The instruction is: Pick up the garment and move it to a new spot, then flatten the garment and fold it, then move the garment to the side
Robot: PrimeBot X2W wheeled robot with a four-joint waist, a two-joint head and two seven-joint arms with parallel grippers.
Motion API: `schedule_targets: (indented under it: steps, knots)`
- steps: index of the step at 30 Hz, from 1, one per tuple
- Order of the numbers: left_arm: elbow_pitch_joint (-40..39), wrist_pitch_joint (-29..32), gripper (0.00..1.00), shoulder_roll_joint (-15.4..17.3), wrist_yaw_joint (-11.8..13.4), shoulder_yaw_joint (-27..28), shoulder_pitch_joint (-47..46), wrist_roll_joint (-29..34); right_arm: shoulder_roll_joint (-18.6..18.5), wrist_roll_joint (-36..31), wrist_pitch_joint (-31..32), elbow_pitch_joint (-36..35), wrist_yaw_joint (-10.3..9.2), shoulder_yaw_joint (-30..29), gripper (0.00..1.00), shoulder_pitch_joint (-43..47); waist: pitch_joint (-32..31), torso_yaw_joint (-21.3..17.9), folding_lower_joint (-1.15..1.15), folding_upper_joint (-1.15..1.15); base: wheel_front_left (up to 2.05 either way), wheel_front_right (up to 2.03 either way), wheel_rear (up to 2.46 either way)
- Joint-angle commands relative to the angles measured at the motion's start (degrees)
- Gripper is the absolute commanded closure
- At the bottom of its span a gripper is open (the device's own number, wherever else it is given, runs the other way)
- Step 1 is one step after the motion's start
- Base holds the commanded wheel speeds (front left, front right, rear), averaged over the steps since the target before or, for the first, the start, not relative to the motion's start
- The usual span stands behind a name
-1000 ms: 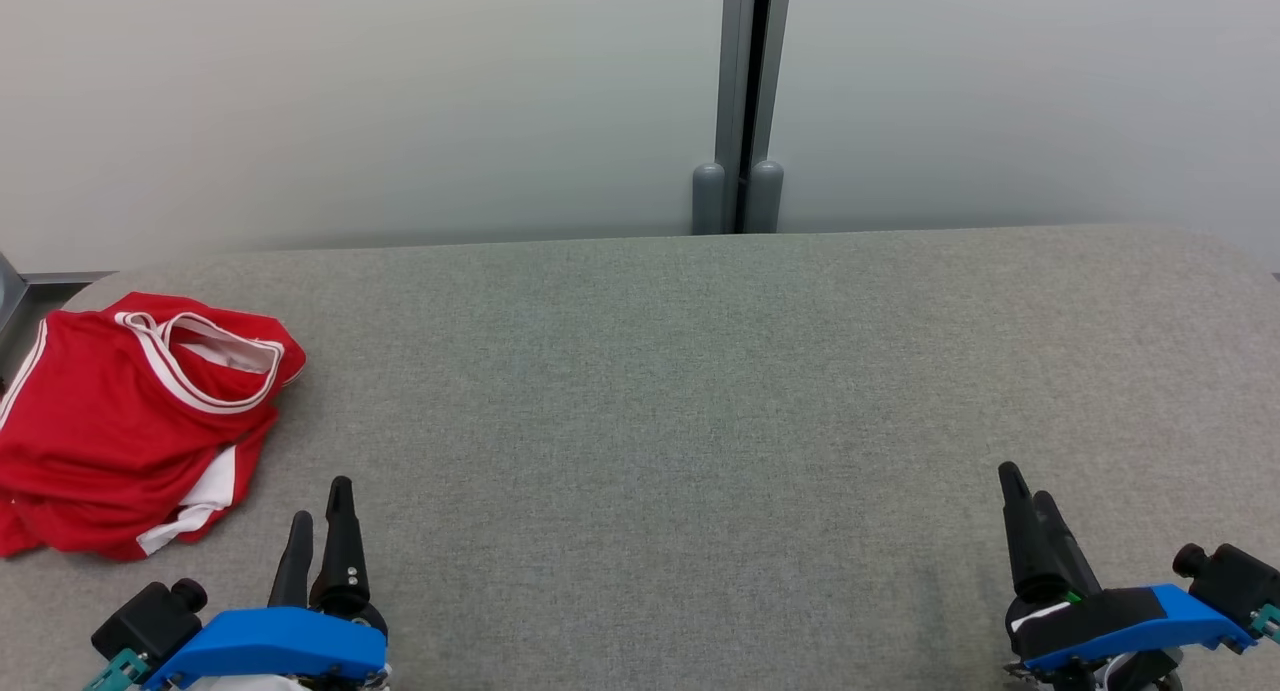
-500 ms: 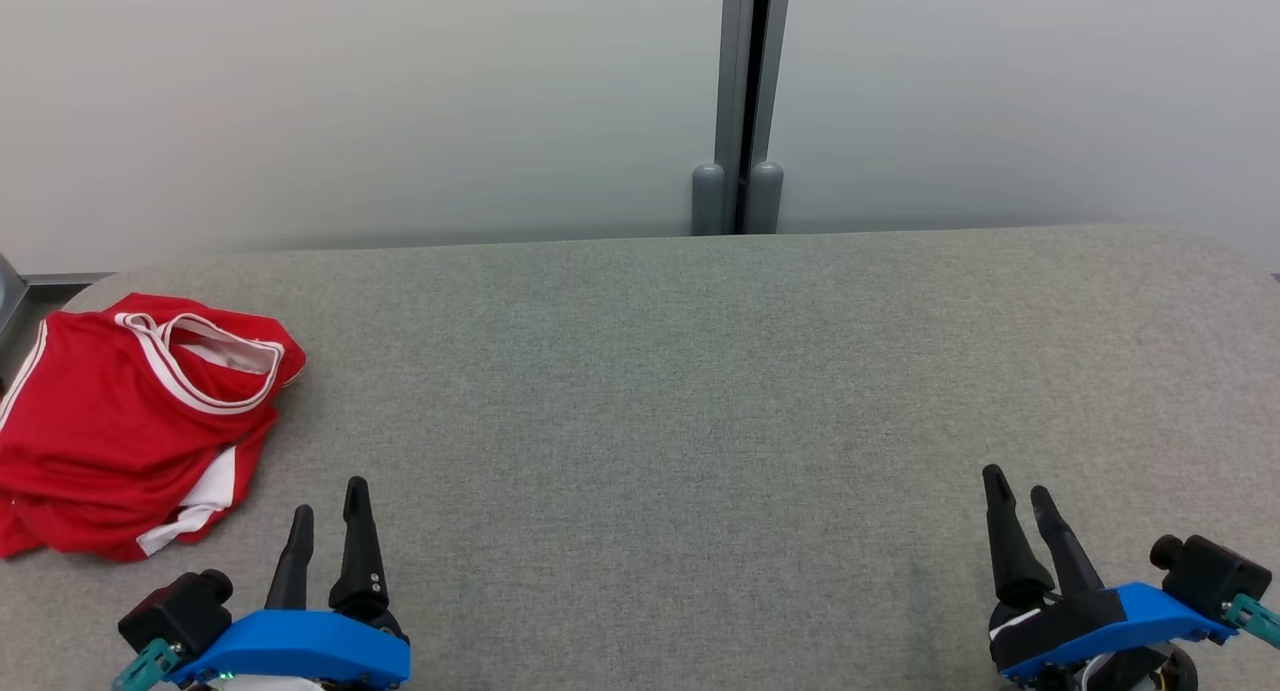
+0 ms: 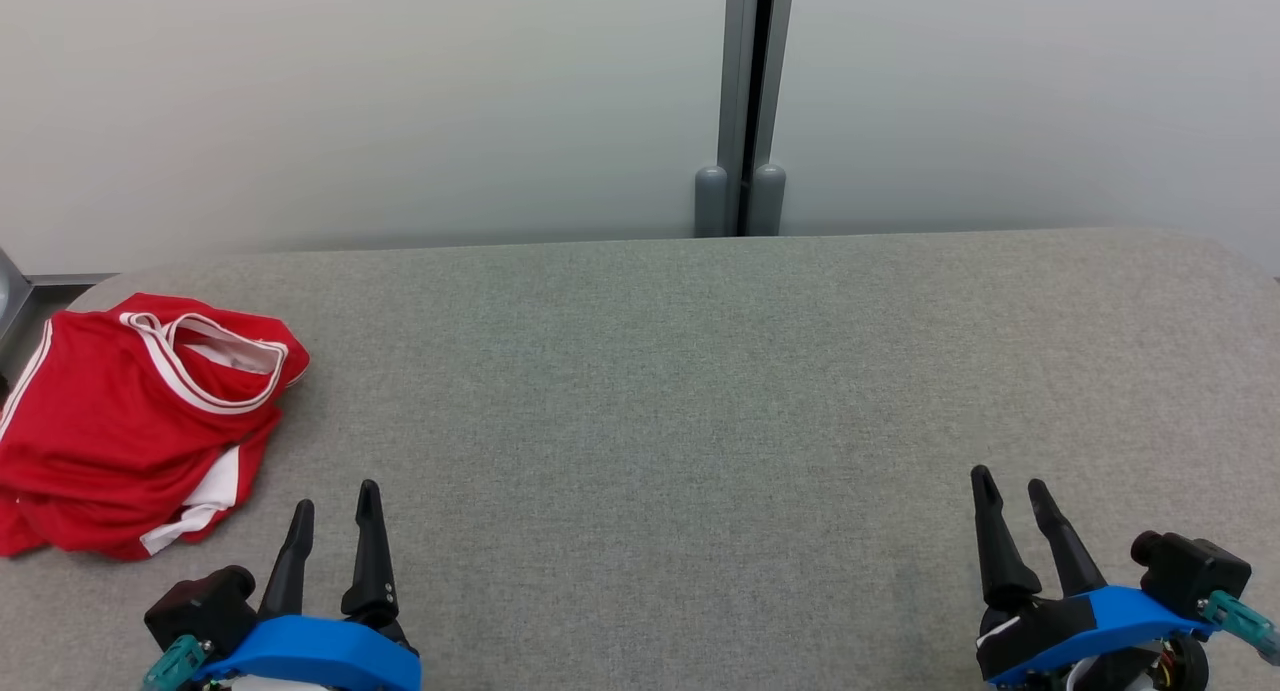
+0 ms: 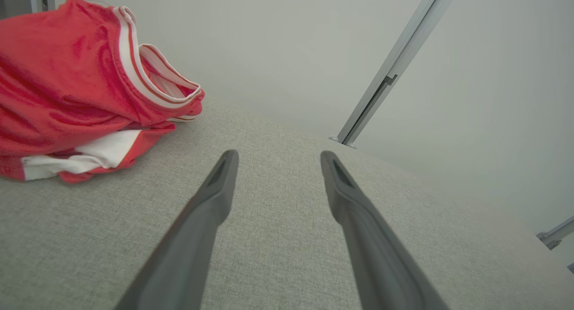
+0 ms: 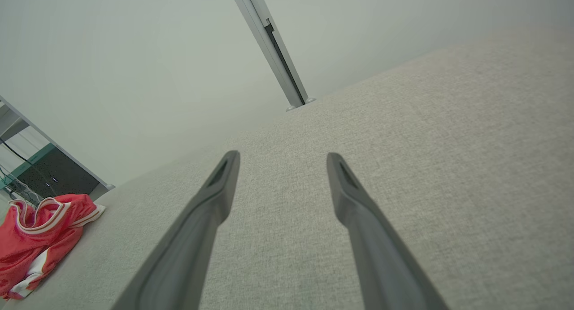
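Red garment lies bunched at the left edge of the surface, nothing touching it. My left hand and right hand hover spread and empty. I judge nothing done yet: pickup, flattening, folding and setting aside all remain.

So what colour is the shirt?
The garment is red with white trim, clearest in the left wrist view.

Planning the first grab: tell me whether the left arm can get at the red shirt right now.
Probably yes. The red shirt lies crumpled on the table just ahead and left of the open left claw, apart from it, with nothing between them but bare tabletop.
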Motion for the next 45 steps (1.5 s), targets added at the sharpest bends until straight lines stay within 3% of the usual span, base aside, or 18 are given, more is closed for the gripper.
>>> schedule_targets:
  steps: [1,22,45]
  knots:
    - [-0.3,-0.6,0.0,0.6,0.3,-0.4,-0.3,1.4,-0.4,-1.5,-0.5,-0.4,0.16,0.1,0.0,-1.0,0.0,0.0,0.0,0.0,0.0,0.0,0.0]
    - [3.1,-3.3,0.0,1.8,0.5,-3.2,-0.7,11.7,-0.5,-12.8,-1.0,0.9,0.17,0.4,0.0,-1.1,-0.3,0.2,0.0,0.0,0.0,0.0,0.0]
    - [3.0,-3.8,0.0,3.0,1.7,-5.4,-0.1,19.1,-0.6,-22.6,-2.0,1.2,0.21,-0.7,0.0,0.0,-0.7,0.3,0.0,0.0,0.0,0.0,0.0]
